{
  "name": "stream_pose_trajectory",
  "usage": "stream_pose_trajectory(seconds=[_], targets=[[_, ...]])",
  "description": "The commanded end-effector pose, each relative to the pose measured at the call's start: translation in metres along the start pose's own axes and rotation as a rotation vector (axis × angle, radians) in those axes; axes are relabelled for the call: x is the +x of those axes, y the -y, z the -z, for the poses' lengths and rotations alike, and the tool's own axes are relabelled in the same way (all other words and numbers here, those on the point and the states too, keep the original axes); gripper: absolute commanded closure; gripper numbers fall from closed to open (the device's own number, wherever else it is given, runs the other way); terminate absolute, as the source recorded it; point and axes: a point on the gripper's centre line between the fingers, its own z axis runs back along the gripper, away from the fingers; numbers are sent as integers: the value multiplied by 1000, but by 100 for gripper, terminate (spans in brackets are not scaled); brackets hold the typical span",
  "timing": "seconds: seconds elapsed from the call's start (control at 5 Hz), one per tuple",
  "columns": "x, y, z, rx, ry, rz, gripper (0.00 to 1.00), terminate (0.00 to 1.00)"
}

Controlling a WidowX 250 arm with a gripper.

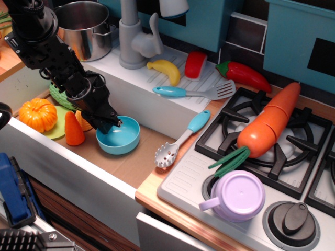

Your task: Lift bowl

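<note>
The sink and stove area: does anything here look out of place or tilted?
Yes. A big toy carrot lies across the stove burner, not a usual place for it. The lilac cup stands upside down on the stove's front edge. The bowl in the sink, with the gripper at its rim, looks slightly tilted.

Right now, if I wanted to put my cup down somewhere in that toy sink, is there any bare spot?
Yes: the brown floor right of the blue bowl, up to the slotted spoon. The left end is crowded: the gripper at the bowl's rim, the orange cone and the pumpkin sit close together.
</note>
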Motion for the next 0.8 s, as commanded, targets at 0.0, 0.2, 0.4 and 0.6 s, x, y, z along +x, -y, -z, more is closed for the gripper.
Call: stream_pose_trajectory(seconds=[0.0,0.2,0.4,0.6], targets=[[18,14,-24,26,17,-6,100,0],[21,16,-49,21,-3,8,100,0],[11,14,-76,65,-17,41,100,0],[12,15,-99,66,-9,33,100,0]])
